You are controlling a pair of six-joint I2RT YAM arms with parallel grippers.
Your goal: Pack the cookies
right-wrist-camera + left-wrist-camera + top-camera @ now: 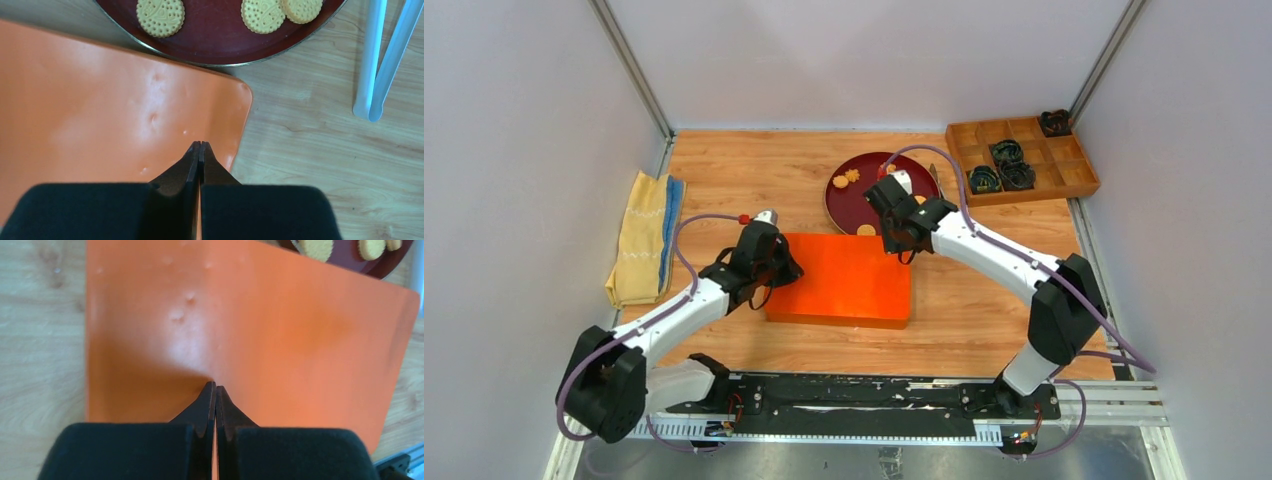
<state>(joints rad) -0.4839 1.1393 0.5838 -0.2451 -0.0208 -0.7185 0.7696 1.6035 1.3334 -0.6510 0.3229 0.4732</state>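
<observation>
Golden round cookies (160, 16) lie on a dark red plate (215, 35); two more (262, 14) overlap further right. From above, flower-shaped cookies (846, 179) and a round one (866, 230) show on the plate (839, 205). A flat orange box lid (839, 280) lies in front of the plate. My left gripper (216, 385) is shut, with its tips over the lid's left part (250, 330) and nothing between the fingers. My right gripper (200, 144) is shut and empty too, over the lid's far right corner (125, 100). From above, the left gripper (780, 268) and right gripper (902, 245) stand at opposite ends of the lid.
A wooden compartment tray (1064, 175) with black coiled rings stands at the back right. Pale blue tongs (372, 65) lie on the wood right of the plate. A folded yellow towel (644, 235) lies at the left. Grey walls close in three sides.
</observation>
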